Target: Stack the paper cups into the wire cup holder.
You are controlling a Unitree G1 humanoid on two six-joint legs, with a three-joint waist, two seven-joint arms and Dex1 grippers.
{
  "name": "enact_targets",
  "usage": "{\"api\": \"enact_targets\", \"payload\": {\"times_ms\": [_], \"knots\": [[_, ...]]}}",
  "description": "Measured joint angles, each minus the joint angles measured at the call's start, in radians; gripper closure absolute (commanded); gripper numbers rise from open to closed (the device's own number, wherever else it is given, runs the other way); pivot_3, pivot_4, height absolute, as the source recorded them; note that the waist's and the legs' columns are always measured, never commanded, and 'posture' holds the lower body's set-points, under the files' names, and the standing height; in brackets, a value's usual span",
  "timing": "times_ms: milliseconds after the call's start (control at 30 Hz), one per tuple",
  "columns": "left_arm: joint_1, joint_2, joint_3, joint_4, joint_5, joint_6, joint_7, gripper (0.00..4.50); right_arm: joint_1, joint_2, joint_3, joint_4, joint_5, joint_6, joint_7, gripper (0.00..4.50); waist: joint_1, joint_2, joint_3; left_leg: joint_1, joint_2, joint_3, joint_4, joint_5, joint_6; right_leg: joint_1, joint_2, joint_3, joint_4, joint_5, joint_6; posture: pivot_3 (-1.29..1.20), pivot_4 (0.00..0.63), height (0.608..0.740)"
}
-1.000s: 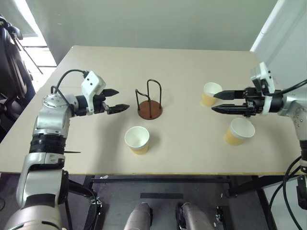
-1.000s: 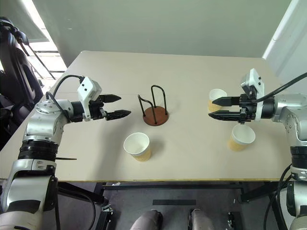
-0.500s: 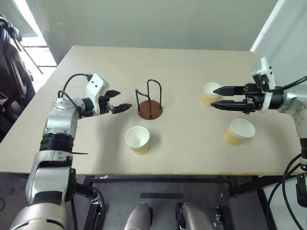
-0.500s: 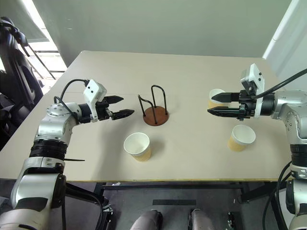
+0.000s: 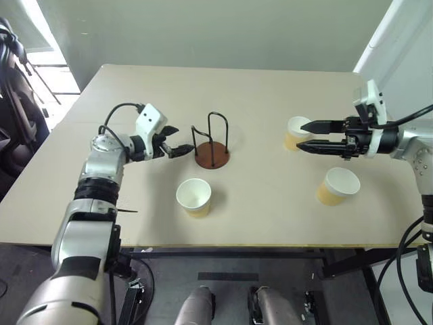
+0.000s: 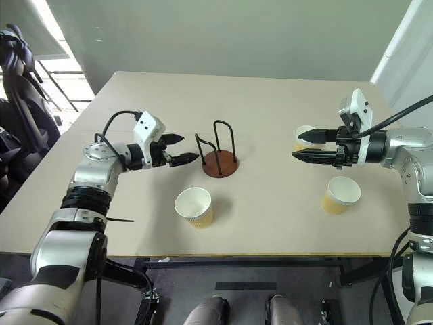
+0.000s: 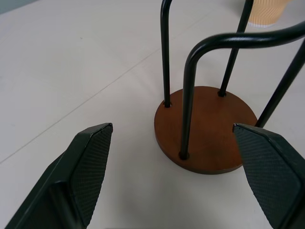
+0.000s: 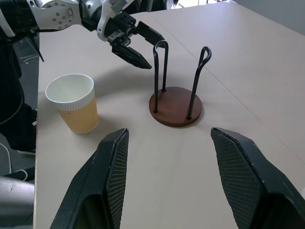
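while jaws gape | left gripper (image 5: 177, 141) beside wire cup holder (image 5: 211, 143)

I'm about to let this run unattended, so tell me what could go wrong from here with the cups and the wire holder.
1. The open left pincer sits right beside the wire holder, which looks light; it could get nudged or tipped.
2. The open right pincer hangs close to the far cup; a sideways touch might knock it over.
3. The holder is empty and all three cups are upright, so a squeezed paper wall may crumple.
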Motion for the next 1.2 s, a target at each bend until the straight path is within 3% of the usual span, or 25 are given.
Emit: {"api": "enact_targets", "payload": {"times_ms": [333, 367, 467, 767, 1200], "knots": [[-0.059, -0.073, -0.003, 0.122, 0.035, -0.057, 0.021, 0.19, 0.000, 0.000, 0.000, 0.000, 0.000, -0.001, -0.010, 1.76, 0.003, 0.000, 0.000, -0.001, 0.000, 0.000, 0.001, 0.000, 0.001, 0.000, 0.000, 0.000, -0.001, 0.001, 0.002, 0.00, 0.150, 0.740], [-0.065, -0.079, -0.003, 0.132, 0.035, -0.063, 0.023, 0.35, 0.000, 0.000, 0.000, 0.000, 0.000, -0.001, -0.010, 1.76, 0.003, 0.000, 0.000, -0.001, 0.000, 0.000, 0.001, 0.000, 0.001, 0.000, 0.000, 0.000, -0.001, 0.001, 0.002, 0.00, 0.150, 0.740], [-0.086, -0.095, -0.002, 0.165, 0.036, -0.078, 0.028, 1.12, 0.000, 0.000, 0.000, 0.000, 0.000, -0.001, -0.017, 1.76, 0.003, 0.000, 0.000, -0.001, 0.000, 0.000, 0.002, 0.000, 0.001, 0.000, 0.000, 0.000, -0.001, 0.001, 0.002, 0.00, 0.150, 0.740], [-0.111, -0.112, 0.002, 0.207, 0.034, -0.111, 0.024, 4.49, 0.003, 0.000, 0.000, -0.004, 0.000, -0.001, -0.029, 1.76, 0.003, 0.000, 0.000, -0.001, 0.000, 0.001, 0.002, 0.000, 0.001, 0.000, 0.000, 0.000, -0.001, 0.002, 0.003, 0.00, 0.150, 0.740], [-0.115, -0.142, 0.013, 0.214, 0.033, -0.118, 0.026, 4.49, 0.003, -0.001, 0.000, -0.004, 0.000, -0.002, -0.030, 1.76, 0.006, 0.000, 0.000, -0.004, -0.001, 0.000, 0.009, 0.000, 0.002, 0.000, 0.000, 0.000, -0.001, 0.003, 0.005, 0.00, 0.150, 0.740]]}}
